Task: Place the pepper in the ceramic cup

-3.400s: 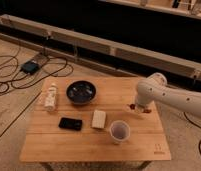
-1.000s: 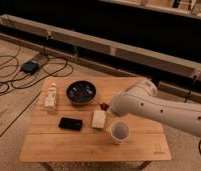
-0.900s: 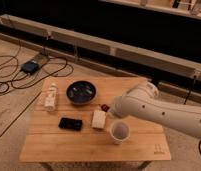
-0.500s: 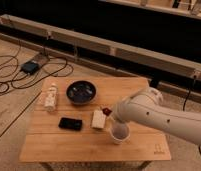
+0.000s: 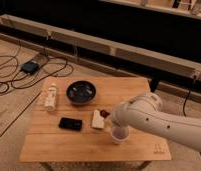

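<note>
It looked like a lab: cables [image 5: 14,75] lay on the bare floor [image 5: 9,115] by a wooden counter [image 5: 139,90].

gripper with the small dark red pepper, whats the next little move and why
Probably a short shift sideways toward the small pale ceramic cup, then let go. The gripper, shut on the small dark red pepper, hovers to the right of the white block, just beside the cup's rim rather than above its opening. The arm covers the back edge of the cup, so alignment is hard to judge.

End effector [image 5: 107,114] holds pepper [image 5: 103,113] beside ceramic cup [image 5: 119,136].
</note>
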Motion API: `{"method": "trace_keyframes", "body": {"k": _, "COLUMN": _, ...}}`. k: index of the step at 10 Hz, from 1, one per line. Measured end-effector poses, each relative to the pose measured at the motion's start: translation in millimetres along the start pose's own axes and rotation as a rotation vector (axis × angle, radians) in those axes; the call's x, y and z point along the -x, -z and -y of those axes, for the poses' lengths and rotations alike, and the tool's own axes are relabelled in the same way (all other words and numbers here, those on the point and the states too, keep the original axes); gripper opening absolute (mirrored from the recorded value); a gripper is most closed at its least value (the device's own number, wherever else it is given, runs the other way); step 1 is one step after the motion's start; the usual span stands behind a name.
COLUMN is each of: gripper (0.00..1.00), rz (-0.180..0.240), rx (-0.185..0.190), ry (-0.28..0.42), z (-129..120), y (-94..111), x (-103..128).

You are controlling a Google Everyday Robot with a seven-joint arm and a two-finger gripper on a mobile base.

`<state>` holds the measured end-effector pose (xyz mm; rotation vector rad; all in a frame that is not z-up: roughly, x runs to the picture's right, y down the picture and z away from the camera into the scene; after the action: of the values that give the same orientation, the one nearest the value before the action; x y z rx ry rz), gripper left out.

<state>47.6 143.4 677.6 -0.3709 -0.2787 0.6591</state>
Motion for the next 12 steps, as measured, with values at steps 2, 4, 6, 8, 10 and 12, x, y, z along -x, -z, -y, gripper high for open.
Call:
{"method": "trace_keyframes", "body": {"k": 2, "gripper": 0.00, "rz": 0.012, "rx": 0.002, "ry": -0.020, "z": -3.5, "y": -2.6, "x": -5.9}}
{"method": "trace_keyframes", "body": {"k": 4, "gripper": 0.00, "rz": 0.020, "rx": 0.004, "ry": -0.047, "z": -7.2, "y": -4.0, "x": -14.4}}
{"method": "trace_keyframes", "body": {"k": 6, "gripper": 0.03, "rz": 0.029, "rx": 0.004, "ry": -0.073, "z": -9.9, "y": -4.7, "x": -22.5}}
{"method": "trace_keyframes", "body": {"k": 8, "gripper": 0.21, "rz": 0.038, "rx": -0.003, "ry": -0.101, "z": -10.5, "y": -4.0, "x": -30.9}}
{"method": "trace_keyframes", "body": {"k": 10, "gripper": 0.43, "rz": 0.045, "rx": -0.015, "ry": -0.123, "z": -10.1, "y": -1.7, "x": -37.5}}
{"method": "trace_keyframes", "body": {"k": 12, "gripper": 0.63, "rz": 0.046, "rx": -0.022, "ry": -0.137, "z": -10.7, "y": -0.7, "x": -43.4}}
